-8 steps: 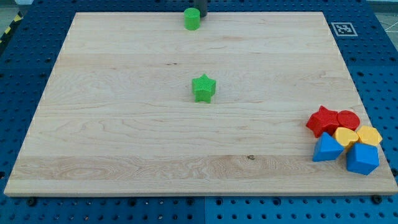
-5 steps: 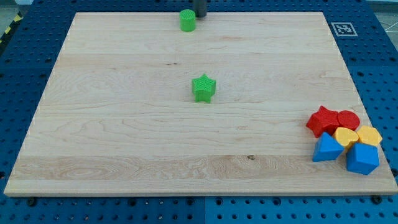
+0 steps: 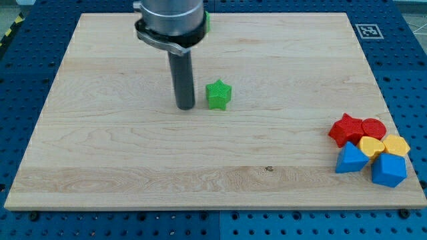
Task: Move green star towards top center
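Observation:
The green star [image 3: 218,95] lies near the middle of the wooden board [image 3: 100,147], a little above centre. My tip [image 3: 185,107] rests on the board just to the star's left, with a small gap between them. The rod rises from there toward the view's top, under the arm's wide grey end [image 3: 169,20]. A green cylinder [image 3: 207,20] at the top centre is almost hidden behind the arm; only a sliver shows.
A cluster of blocks sits at the board's lower right: a red star [image 3: 345,129], a red cylinder [image 3: 373,128], two yellow blocks [image 3: 371,146] [image 3: 397,145] and two blue blocks [image 3: 349,159] [image 3: 388,171]. A marker tag [image 3: 368,31] is at the top right corner.
The arm has come down from the top edge near the green cylinder to just left of the green star. The green star has not moved.

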`<action>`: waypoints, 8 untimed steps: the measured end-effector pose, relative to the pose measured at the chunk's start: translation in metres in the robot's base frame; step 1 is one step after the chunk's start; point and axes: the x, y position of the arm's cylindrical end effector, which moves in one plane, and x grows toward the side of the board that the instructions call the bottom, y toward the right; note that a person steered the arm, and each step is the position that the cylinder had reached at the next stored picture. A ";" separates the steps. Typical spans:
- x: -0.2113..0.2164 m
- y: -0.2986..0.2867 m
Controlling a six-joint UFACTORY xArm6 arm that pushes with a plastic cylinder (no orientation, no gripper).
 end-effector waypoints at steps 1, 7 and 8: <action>0.000 0.041; -0.031 0.086; -0.037 0.049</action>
